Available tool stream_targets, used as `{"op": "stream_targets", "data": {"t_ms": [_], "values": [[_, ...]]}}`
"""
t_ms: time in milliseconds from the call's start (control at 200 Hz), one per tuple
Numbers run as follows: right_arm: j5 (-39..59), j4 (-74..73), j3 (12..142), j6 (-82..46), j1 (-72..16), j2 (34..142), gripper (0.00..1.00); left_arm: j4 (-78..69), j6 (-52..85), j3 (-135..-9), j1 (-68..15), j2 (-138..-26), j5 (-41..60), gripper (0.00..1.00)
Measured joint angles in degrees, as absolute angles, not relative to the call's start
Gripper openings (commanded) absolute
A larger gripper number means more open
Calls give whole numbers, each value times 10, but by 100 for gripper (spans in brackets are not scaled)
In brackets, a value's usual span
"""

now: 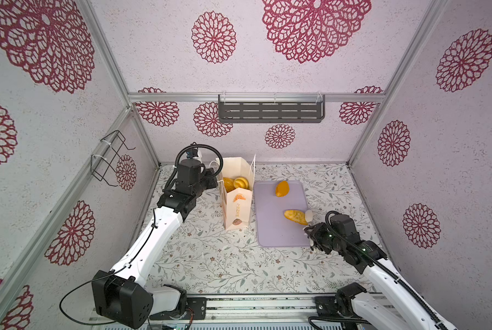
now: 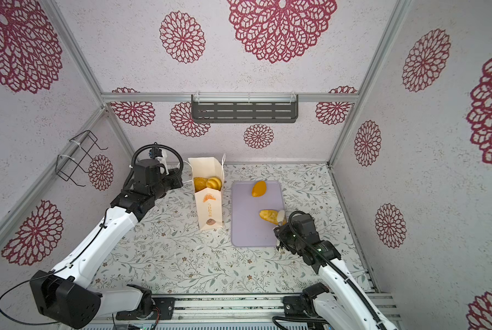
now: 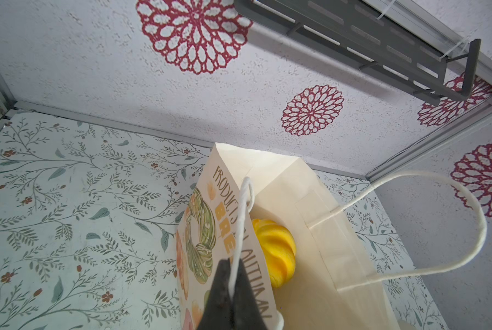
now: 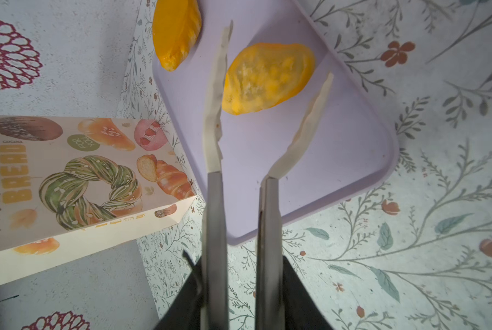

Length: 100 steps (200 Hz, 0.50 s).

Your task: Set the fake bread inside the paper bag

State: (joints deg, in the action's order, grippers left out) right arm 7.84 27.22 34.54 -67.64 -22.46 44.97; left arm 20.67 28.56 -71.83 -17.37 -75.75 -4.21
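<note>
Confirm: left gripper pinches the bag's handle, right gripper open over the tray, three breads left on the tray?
Two, not three: in a top view the lilac tray holds only an orange bread and a yellow loaf. The rest stands: left gripper pinches the cord handle of the paper bag, right gripper open over the tray.

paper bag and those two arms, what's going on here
The left gripper is shut on a cord handle of the paper bag, which already holds at least two breads. The right gripper, jaws apart, is at the oval loaf on the lilac tray. An orange bread also lies there.
</note>
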Motion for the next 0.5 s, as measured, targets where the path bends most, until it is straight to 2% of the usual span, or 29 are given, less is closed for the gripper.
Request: {"op": "stream_targets", "data": {"t_ms": [500], "values": [[83,192,319,-696,-225,497,38,207,286,-718,-174,-757,-42,0]]}}
